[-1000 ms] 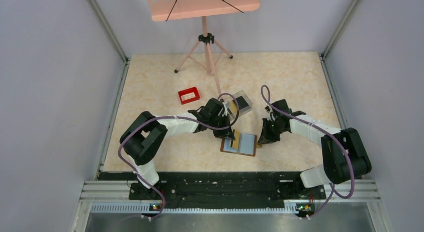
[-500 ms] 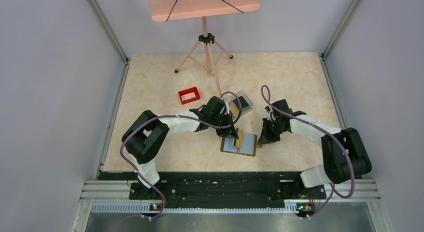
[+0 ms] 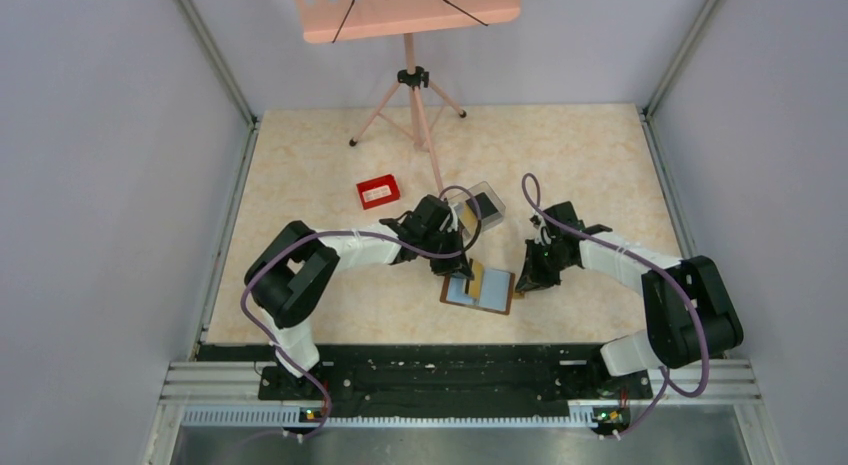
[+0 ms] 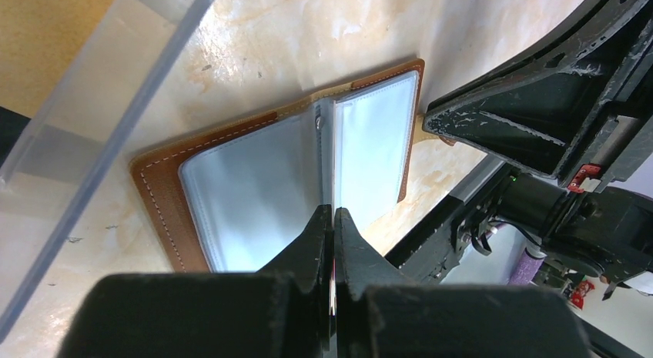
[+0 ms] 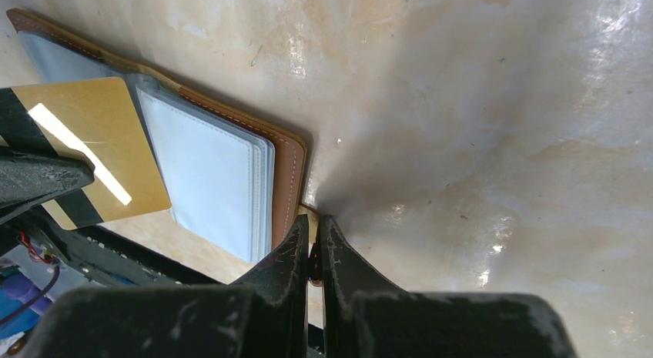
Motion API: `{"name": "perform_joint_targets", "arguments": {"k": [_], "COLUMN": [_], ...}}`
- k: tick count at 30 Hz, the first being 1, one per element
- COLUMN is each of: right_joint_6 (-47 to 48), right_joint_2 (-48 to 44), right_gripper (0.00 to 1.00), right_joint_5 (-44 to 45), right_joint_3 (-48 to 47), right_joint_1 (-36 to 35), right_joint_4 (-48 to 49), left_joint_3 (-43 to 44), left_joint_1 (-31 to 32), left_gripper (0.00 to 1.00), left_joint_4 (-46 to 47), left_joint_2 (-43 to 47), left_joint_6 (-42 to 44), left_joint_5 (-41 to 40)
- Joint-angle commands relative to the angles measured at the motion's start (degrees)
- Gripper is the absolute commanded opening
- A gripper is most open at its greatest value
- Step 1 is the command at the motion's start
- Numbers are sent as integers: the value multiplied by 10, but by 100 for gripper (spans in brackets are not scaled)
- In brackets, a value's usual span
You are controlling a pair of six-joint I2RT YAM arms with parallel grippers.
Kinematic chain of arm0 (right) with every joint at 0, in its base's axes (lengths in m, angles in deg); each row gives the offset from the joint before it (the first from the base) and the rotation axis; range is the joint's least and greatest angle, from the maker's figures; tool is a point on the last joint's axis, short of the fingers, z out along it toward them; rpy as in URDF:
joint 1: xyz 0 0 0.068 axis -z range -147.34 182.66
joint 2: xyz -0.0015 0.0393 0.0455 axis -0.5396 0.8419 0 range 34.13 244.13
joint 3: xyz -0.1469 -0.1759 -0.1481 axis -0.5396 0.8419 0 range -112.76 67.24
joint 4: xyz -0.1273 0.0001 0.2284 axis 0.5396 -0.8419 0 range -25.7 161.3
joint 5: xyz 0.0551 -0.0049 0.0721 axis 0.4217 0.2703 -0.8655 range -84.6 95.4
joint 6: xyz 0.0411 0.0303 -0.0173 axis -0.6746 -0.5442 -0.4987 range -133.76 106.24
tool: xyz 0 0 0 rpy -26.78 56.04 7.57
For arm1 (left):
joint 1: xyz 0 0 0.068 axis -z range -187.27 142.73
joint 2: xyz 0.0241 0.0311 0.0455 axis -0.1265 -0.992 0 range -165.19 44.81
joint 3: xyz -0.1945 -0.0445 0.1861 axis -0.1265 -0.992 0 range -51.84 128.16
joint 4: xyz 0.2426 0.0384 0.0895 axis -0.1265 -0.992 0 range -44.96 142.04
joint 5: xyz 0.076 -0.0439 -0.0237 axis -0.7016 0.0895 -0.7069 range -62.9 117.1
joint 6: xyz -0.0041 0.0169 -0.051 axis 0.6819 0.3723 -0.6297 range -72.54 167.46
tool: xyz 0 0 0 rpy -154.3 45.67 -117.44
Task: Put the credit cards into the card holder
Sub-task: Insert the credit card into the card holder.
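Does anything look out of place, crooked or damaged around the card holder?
Nothing looks damaged or spilled. The card holder lies open; the left gripper holds a gold card slanted over it, not yet in a slot.

Shows a small red tray (image 3: 378, 192) with a white patch inside, lying on the beige marbled table (image 3: 310, 165), and a clear plastic box (image 3: 487, 198) to its right, apart from it. Shows a tripod (image 3: 410, 110) standing at the far side, bearing a pink board (image 3: 405, 7) crossed by two black cords.
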Motion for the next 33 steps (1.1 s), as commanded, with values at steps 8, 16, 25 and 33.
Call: {"name": "perform_joint_targets", "arguments": {"k": [8, 16, 25, 33], "right_joint_6": [-1, -2, -2, -1], "right_joint_2": [-3, -5, -3, -2], "right_gripper": [0, 0, 0, 0], "right_joint_5": [-11, -10, -10, -14], "right_joint_3": [6, 8, 7, 7], "right_joint_1": [-5, -5, -5, -5], "right_joint_4": [14, 14, 14, 14], "left_joint_3": [5, -21, -29, -51], "left_joint_1": [15, 15, 10, -1], "left_gripper": [0, 0, 0, 0], "left_joint_4": [35, 85, 69, 63], "left_joint_2": [-8, -10, 20, 36], "left_joint_6": [-4, -32, -22, -18], "left_joint_5": [26, 39, 10, -2]}}
